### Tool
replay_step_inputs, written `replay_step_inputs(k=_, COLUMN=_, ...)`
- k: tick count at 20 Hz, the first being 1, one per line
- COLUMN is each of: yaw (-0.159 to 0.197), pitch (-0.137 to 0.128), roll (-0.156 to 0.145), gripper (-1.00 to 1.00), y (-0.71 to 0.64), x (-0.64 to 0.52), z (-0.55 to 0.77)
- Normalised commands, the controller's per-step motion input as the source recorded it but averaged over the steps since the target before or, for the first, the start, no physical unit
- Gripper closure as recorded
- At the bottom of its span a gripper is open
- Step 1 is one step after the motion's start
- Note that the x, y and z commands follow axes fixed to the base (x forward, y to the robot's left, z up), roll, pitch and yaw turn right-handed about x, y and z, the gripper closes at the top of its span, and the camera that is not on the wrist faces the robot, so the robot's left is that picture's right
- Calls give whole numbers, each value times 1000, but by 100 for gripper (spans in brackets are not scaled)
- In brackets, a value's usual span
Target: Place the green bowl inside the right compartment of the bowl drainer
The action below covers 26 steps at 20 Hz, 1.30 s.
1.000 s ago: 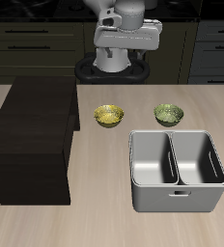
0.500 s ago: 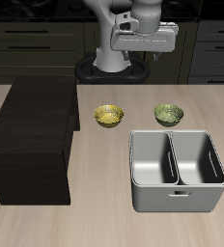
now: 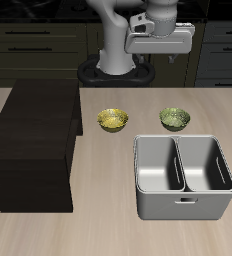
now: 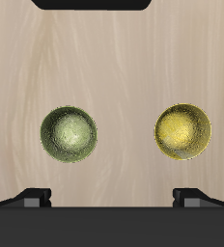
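Note:
The green bowl [image 3: 175, 119] sits upright on the table, just behind the bowl drainer [image 3: 183, 206], a grey tub whose two wells hold nothing. My gripper [image 3: 158, 54] hangs high above the table's back, behind and above the green bowl, touching nothing. In the wrist view the green bowl [image 4: 69, 133] lies far below on the wood, apart from the gripper [image 4: 112, 198]. The fingertips [image 4: 32, 196] stand wide apart with nothing between them, so the gripper is open.
A yellow bowl [image 3: 113, 120] of like size rests beside the green one, also seen in the wrist view [image 4: 182, 131]. A large dark cabinet block [image 3: 33, 145] stands on the table beyond the yellow bowl.
The gripper has shifted sideways, from above the yellow bowl's side toward the green bowl's side. Both bowls and the drainer have stayed in place.

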Motion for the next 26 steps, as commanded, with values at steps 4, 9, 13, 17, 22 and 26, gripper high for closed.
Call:
replay_step_inputs(k=4, yaw=6, pitch=-8, roll=-15, gripper=-100, y=123, x=53, z=-11)
replay_step_inputs(k=9, yaw=17, pitch=-23, roll=-10, gripper=-100, y=75, x=27, z=40)
replay_step_inputs(k=13, yaw=18, pitch=-12, roll=6, gripper=-100, y=148, x=35, z=-42)
replay_step_inputs(k=17, yaw=19, pitch=-4, roll=-7, gripper=-100, y=-24, x=24, z=-86)
replay_step_inputs(k=22, yaw=2, pitch=27, roll=-17, gripper=-100, y=1, x=84, z=-208)
replay_step_inputs(k=26, yaw=-1, pitch=40, roll=2, gripper=-100, y=79, x=46, z=-285)
